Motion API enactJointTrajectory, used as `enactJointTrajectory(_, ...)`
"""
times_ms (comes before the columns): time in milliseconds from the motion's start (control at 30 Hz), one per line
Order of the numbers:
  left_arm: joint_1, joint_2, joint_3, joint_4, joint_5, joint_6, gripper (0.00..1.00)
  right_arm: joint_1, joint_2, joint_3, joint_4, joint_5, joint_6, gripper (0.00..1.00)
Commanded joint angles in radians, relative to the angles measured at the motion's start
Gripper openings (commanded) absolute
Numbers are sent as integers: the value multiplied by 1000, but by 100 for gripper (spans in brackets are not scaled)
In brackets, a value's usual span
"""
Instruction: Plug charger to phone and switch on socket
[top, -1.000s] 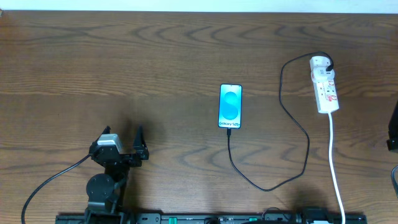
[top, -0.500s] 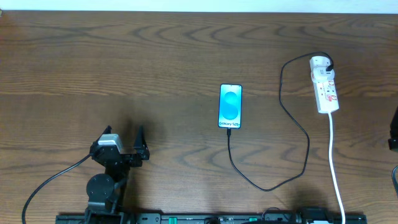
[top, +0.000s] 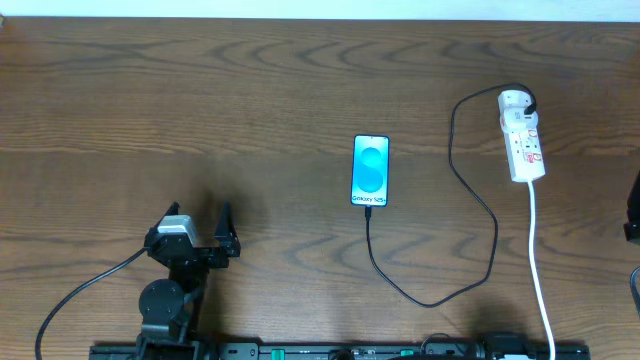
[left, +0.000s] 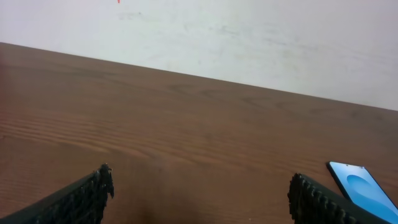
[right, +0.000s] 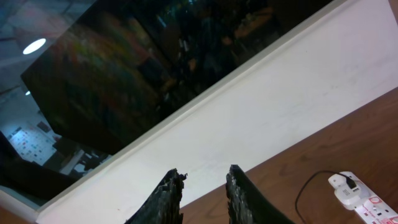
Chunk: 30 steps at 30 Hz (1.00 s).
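Observation:
The phone (top: 370, 170) lies flat at the table's middle, its blue screen up. It also shows at the lower right of the left wrist view (left: 364, 190). The charger (top: 470, 270), a thin black cable, loops from the phone's bottom edge round to the top end of the white socket (top: 523, 140) at the right. My left gripper (top: 197, 215) hovers low at the front left, far from the phone. It is open and empty, its fingers (left: 93, 193) wide apart. My right gripper (right: 204, 177) points level toward the wall, a narrow empty gap between its fingers. Its view catches the socket (right: 357, 196).
The socket's white cord (top: 540, 270) runs to the front edge. A black part of the right arm (top: 632, 205) shows at the right edge. A black rail (top: 340, 350) lines the front. A white wall (left: 249, 37) rises behind the table.

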Motion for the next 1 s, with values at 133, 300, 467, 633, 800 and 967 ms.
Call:
enactJointTrajectory(133, 7, -4, -33, -10, -2, -1, 92, 10, -6, -5, -3, 11, -7, 22)
enactJointTrajectory(300, 7, -4, -33, -10, -2, -1, 92, 10, -6, -5, -2, -1, 15, 23)
enactJointTrajectory(467, 7, -4, -33, -10, -2, -1, 92, 10, -6, -5, 21, 5, 15, 28)
enactJointTrajectory(633, 7, -4, -33, -10, -2, -1, 92, 10, -2, -5, 35, 31, 15, 80)
enactJointTrajectory(800, 7, -4, -33, -10, -2, -1, 92, 10, -2, -5, -127, 31, 14, 99)
enactJointTrajectory(967, 7, -4, -33, -10, -2, -1, 92, 10, -2, -5, -401, 58, 14, 99)
